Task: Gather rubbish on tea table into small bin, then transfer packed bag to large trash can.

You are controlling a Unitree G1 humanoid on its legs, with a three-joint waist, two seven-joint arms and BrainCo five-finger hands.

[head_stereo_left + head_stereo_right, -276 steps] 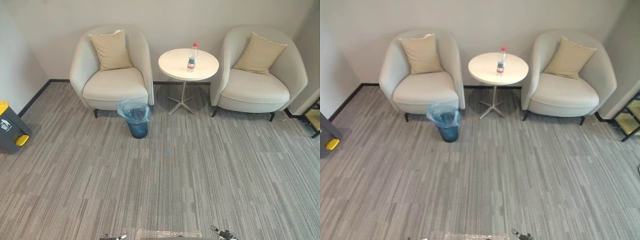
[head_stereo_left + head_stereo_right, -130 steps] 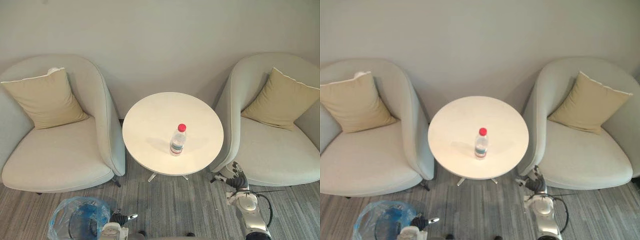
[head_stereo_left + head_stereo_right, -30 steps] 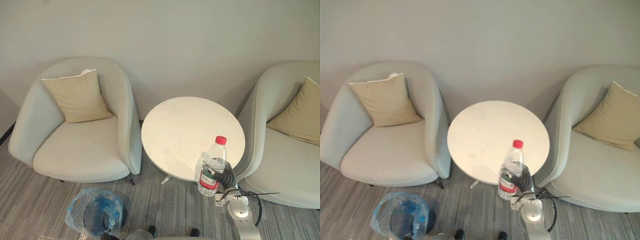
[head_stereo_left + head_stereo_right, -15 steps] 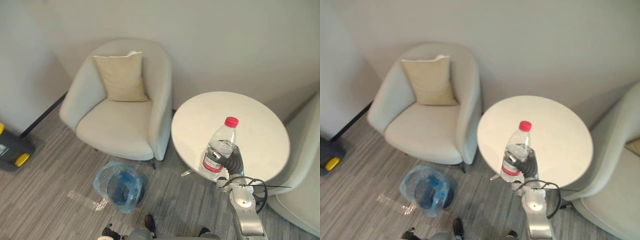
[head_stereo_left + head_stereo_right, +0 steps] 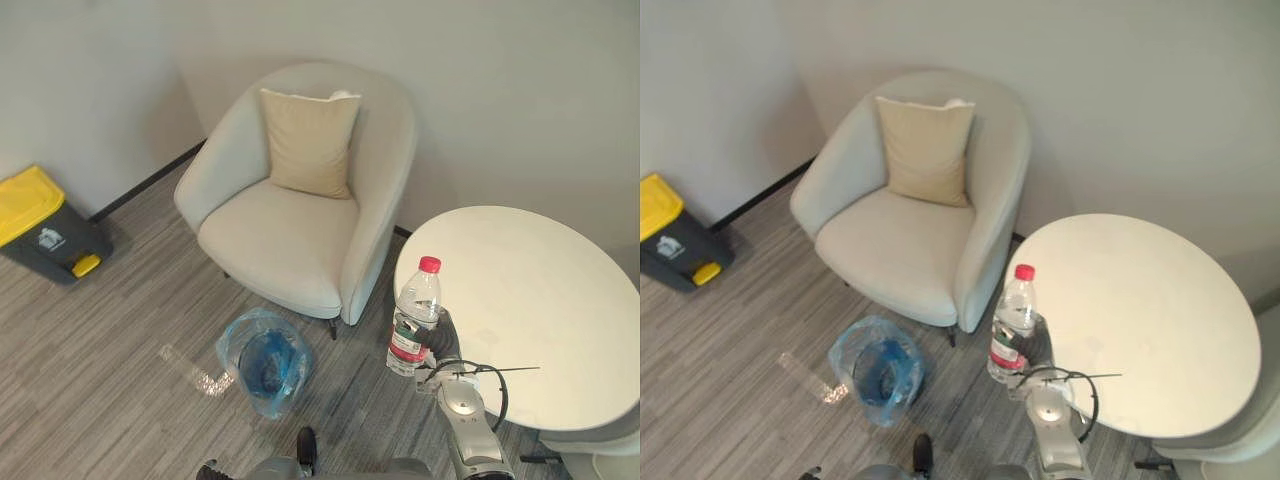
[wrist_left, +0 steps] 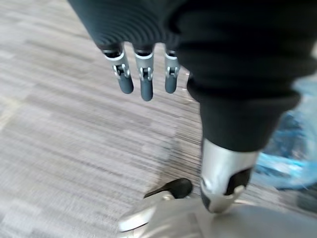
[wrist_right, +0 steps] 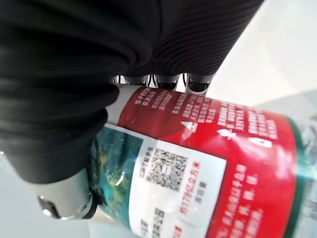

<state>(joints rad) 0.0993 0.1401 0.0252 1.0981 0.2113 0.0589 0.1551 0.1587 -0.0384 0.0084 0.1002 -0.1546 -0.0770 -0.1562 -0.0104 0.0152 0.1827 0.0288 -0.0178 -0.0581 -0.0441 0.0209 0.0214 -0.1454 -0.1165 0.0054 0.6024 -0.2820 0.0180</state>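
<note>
Bottle (image 5: 414, 318) is held upright in the air just off the worktop's (image 5: 540, 310) edge, with the right hand (image 5: 441, 341) curled round it. Left hand (image 6: 141, 34) hangs, fingers straight, over carpet (image 6: 59, 124).

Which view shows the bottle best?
The left eye view: it shows the whole bottle upright, gripped in the right hand. The right eye view shows much the same. The right wrist view shows its label from very close, with the fingers behind it.

The small bin (image 5: 240, 345) stands before the armchair (image 5: 280, 245), left of tea table (image 5: 540, 310).
</note>
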